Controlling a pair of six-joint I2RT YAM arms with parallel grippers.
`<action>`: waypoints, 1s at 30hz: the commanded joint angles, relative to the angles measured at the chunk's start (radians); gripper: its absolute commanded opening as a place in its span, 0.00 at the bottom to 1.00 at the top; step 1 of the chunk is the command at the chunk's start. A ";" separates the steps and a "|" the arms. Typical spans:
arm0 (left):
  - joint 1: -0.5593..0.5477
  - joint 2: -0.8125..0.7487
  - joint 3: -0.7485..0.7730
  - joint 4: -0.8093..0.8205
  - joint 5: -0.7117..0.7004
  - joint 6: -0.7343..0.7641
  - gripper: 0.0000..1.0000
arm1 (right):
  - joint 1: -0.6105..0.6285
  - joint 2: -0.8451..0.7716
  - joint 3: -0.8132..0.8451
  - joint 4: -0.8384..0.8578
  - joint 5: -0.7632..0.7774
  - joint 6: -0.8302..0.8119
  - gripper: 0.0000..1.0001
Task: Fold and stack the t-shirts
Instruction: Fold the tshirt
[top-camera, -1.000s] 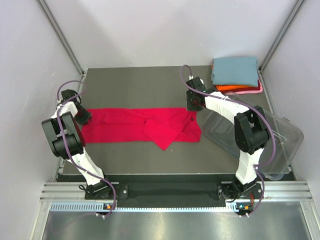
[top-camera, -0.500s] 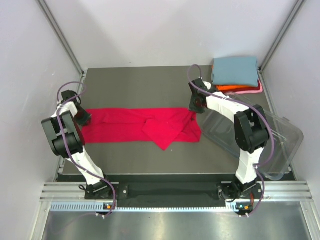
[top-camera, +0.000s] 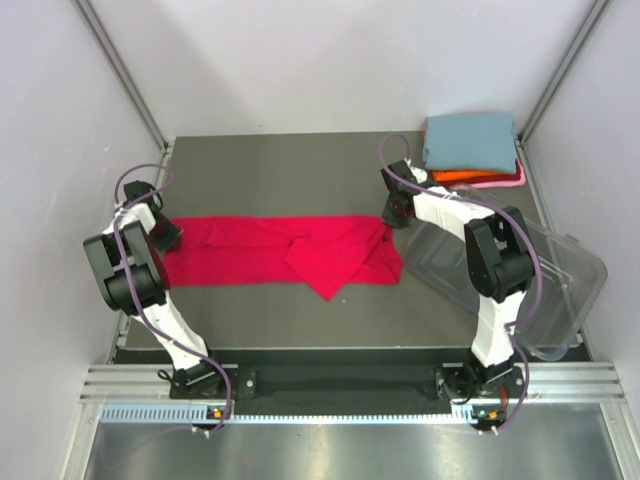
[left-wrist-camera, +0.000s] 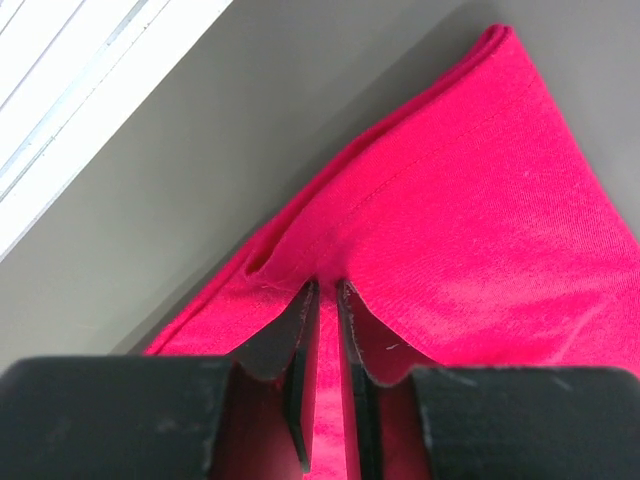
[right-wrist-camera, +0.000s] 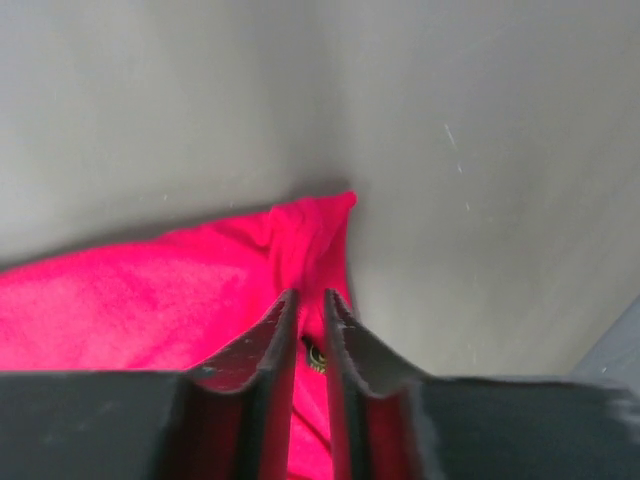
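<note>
The crimson red t-shirt (top-camera: 270, 250) lies as a long band across the middle of the table. My left gripper (top-camera: 166, 233) is shut on its left end; in the left wrist view the jaws (left-wrist-camera: 328, 290) pinch a fold of the red cloth (left-wrist-camera: 470, 220). My right gripper (top-camera: 393, 214) is shut on the shirt's far right corner; in the right wrist view the jaws (right-wrist-camera: 310, 296) hold the red cloth (right-wrist-camera: 150, 300) low over the table. A folded stack sits at the back right: the blue-grey t-shirt (top-camera: 470, 140) on top, the orange t-shirt (top-camera: 462, 176) and the pale pink t-shirt (top-camera: 502, 183) under it.
A clear plastic tub (top-camera: 545, 285) lies tilted at the right edge, beside the right arm. The dark table (top-camera: 280, 175) is bordered by grey walls on the left, back and right. In the left wrist view a white rail (left-wrist-camera: 80, 90) runs along the table's left edge.
My right gripper has shifted slightly right and down onto the shirt's corner. The left gripper has not moved.
</note>
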 joint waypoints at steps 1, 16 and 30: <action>0.008 0.025 0.025 -0.003 -0.033 0.015 0.17 | -0.024 0.009 0.012 0.054 0.039 -0.015 0.12; 0.011 0.059 0.073 -0.012 -0.065 0.009 0.18 | -0.083 -0.002 -0.015 0.132 -0.001 -0.107 0.00; -0.004 -0.010 0.159 -0.040 -0.069 0.027 0.27 | -0.066 -0.114 -0.029 0.074 -0.016 -0.075 0.28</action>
